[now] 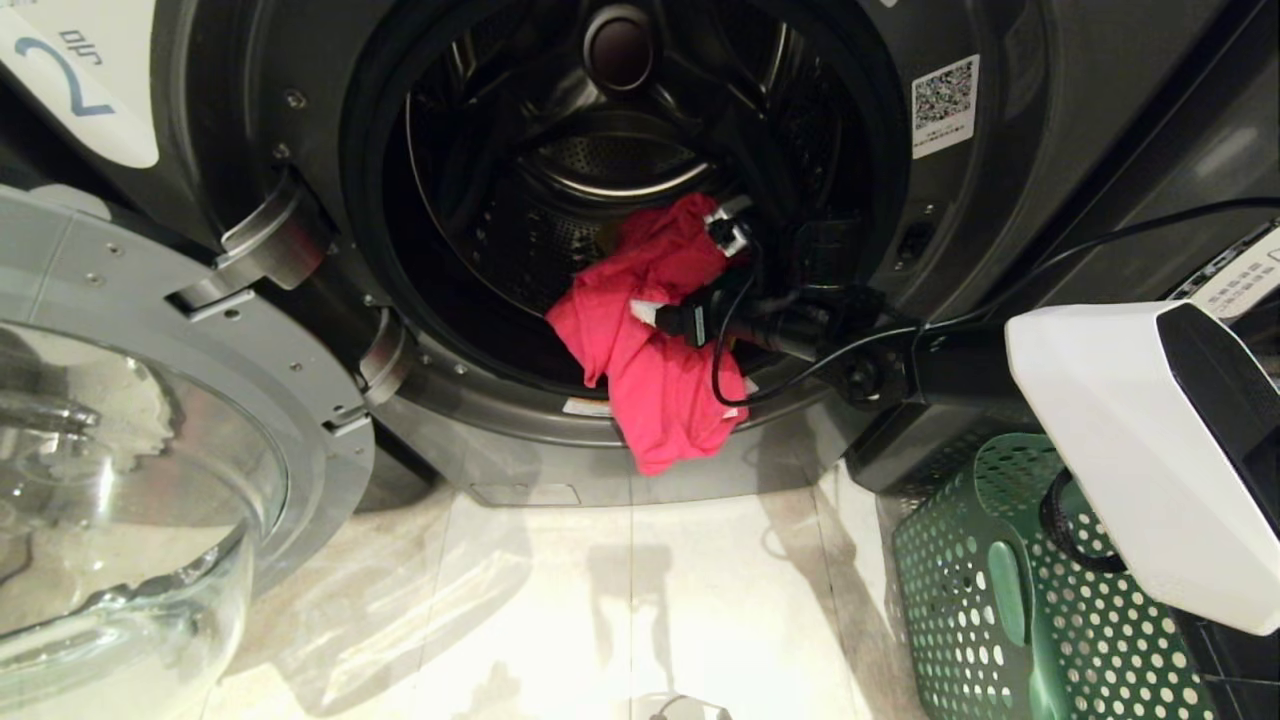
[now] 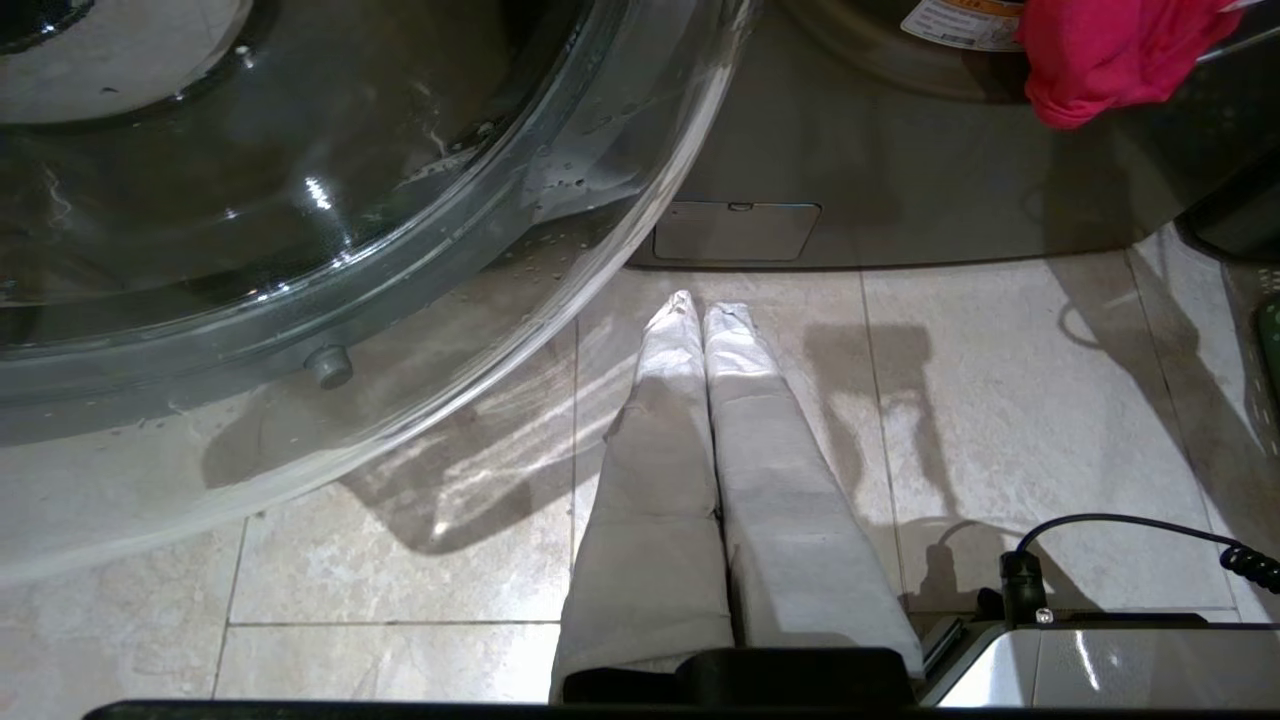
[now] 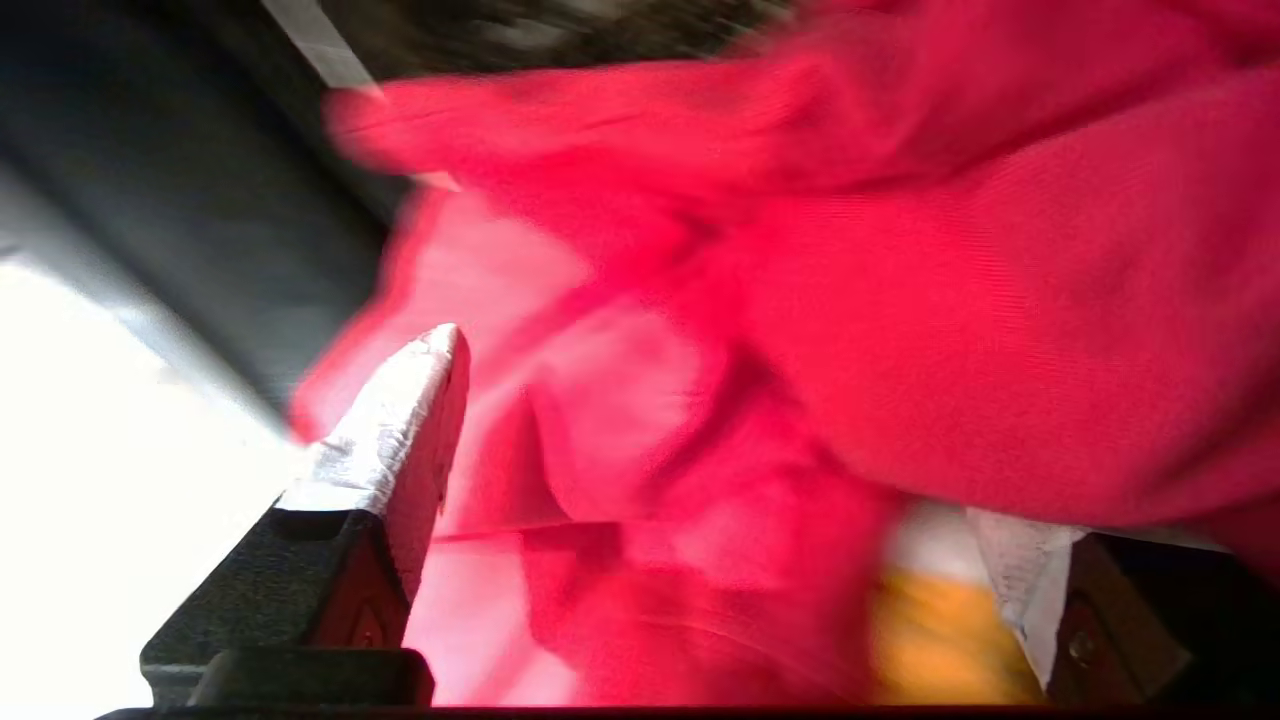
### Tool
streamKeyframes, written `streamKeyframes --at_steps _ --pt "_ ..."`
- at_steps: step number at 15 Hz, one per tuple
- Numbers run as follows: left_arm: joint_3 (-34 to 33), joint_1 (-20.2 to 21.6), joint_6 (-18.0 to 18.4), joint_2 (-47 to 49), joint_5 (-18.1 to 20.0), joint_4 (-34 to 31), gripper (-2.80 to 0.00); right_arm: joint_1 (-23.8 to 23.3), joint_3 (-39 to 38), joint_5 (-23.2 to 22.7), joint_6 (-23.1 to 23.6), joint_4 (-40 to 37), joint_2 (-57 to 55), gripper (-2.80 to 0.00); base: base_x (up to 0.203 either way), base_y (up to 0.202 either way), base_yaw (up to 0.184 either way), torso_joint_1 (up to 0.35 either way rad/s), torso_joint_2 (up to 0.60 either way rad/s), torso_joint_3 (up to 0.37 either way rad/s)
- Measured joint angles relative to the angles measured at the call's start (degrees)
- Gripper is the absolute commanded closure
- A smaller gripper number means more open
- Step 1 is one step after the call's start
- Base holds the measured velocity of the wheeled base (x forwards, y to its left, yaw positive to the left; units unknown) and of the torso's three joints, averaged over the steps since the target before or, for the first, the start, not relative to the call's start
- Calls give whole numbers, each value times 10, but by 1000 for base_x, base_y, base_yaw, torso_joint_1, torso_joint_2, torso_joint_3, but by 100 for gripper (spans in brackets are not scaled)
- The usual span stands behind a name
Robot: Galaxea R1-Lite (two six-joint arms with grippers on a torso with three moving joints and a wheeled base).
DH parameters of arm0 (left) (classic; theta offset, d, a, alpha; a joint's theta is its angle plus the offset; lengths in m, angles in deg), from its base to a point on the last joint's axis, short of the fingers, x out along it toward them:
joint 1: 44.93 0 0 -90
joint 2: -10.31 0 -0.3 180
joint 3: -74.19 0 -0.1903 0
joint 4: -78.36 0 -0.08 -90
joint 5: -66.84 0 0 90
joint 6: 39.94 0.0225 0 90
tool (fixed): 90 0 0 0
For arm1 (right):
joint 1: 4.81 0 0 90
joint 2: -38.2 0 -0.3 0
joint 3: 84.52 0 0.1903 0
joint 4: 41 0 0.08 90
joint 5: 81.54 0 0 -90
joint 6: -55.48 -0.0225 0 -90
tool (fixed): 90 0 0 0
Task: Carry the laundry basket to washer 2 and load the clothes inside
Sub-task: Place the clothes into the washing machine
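The right gripper (image 1: 690, 315) reaches into washer 2 (image 1: 1000, 200) with fingers spread apart, the pink-red garment (image 1: 650, 370) draped loosely between and below them.

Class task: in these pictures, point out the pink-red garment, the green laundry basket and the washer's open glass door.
pink-red garment (image 1: 655, 375): head view, hanging middle.
laundry basket (image 1: 960, 610): head view, perforated side.
glass door (image 1: 110, 500): head view, glass bowl.

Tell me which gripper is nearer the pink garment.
Right. The right gripper is open against the pink garment at the washer mouth; the left gripper, shut, hangs low over the floor.
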Motion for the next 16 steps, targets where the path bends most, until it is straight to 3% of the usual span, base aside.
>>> streamKeyframes --at_steps 3,16 --pt "0 0 0 0 0 0 0 13 0 -32 0 3 -5 -280 0 0 0 0 0 0" --pt "0 0 0 0 0 0 0 50 -1 -32 -4 53 4 -280 0 0 0 0 0 0"
